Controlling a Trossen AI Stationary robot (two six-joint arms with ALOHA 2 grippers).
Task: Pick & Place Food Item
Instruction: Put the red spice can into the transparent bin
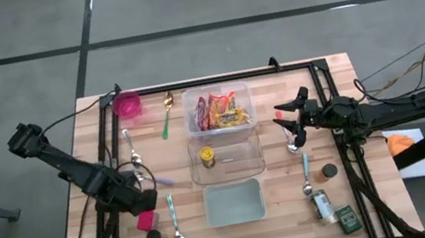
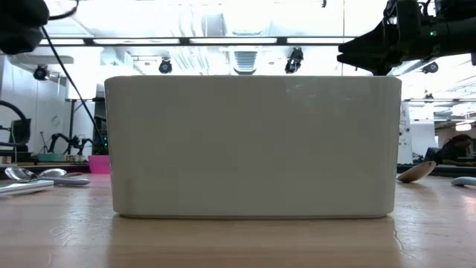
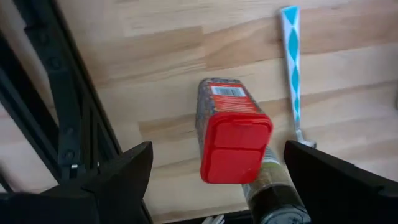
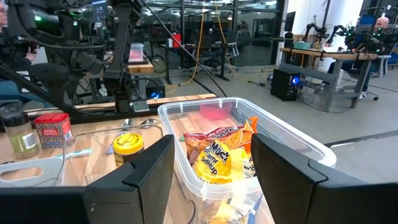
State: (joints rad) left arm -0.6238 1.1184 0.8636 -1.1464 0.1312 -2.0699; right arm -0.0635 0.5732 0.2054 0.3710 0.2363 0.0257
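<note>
Bright snack packets (image 1: 220, 111) heaped in clear bin (image 1: 188, 97).

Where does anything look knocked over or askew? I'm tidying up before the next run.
One thing looks knocked over. The red-capped spice jar stands upright on the table under the left gripper, whose jaws stand open around it. Another jar lies tipped over near the table's right front corner, beside a green tin.
</note>
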